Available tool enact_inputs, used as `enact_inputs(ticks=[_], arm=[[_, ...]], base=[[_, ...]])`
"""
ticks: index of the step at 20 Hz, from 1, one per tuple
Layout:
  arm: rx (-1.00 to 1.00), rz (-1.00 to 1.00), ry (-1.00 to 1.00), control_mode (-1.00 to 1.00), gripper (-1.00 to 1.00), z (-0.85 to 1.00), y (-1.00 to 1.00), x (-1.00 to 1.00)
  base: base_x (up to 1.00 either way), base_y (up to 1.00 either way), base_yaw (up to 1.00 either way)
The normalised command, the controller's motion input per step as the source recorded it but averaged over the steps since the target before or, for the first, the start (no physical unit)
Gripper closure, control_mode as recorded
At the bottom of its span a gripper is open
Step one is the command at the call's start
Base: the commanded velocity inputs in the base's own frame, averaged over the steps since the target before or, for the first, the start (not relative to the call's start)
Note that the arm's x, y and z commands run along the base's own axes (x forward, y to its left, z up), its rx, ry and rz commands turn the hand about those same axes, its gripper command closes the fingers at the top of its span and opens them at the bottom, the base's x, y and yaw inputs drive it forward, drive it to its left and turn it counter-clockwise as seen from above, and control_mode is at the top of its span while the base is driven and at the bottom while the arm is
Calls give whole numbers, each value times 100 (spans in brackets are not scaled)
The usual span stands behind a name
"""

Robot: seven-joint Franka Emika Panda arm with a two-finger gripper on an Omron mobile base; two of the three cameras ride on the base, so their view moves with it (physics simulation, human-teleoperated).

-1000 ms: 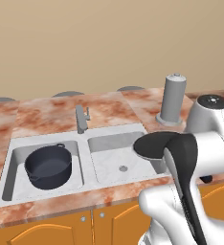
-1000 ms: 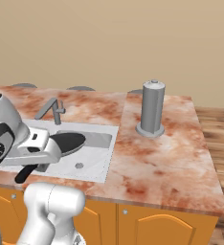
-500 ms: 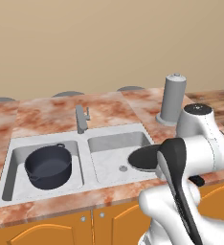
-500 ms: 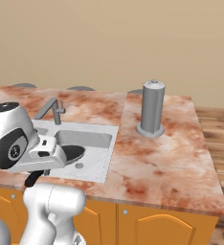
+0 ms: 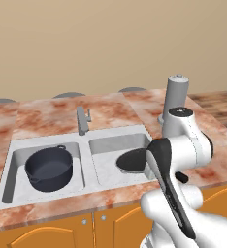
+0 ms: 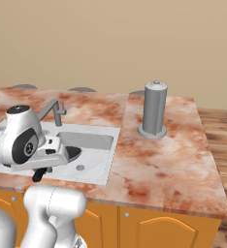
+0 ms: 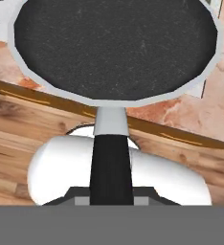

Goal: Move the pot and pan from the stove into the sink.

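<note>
The dark blue-grey pot (image 5: 50, 167) sits in the left basin of the light grey sink (image 5: 102, 170). The black pan (image 5: 132, 161) is low in the right basin, its long handle pointing back toward me. I cannot tell whether it touches the bottom. In the hand view the pan (image 7: 116, 48) spreads across the top, and its black handle runs down between the tips of my gripper (image 7: 111, 198), which is shut on it. From the right base view, the gripper (image 6: 55, 154) is at the sink's (image 6: 93, 140) near edge. The stove is out of view.
A grey angular faucet (image 5: 82, 120) stands at the sink's rear edge. A tall grey cylinder (image 5: 176, 99) stands on the marble counter right of the sink, seen too as the cylinder (image 6: 154, 110). Orange cabinet fronts run below, with wooden floor to the right.
My arm has swung left and down, carrying the pan from above the sink's right rim into the right basin. The pot has not moved.
</note>
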Motion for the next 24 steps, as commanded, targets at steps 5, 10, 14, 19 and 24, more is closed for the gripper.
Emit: enact_inputs(ticks=[5,10,14,19,24], arm=[[6,6,3,-100,100,-33,14,56],[7,7,7,-100,100,-47,8,56],[2,6,6,-100,100,-42,3,63],[0,3,4,-100,100,-38,0,71],[0,0,1,-100,100,-36,-6,70]], base=[[0,0,0],[0,0,0],[0,0,0],[0,0,0],[0,0,0]])
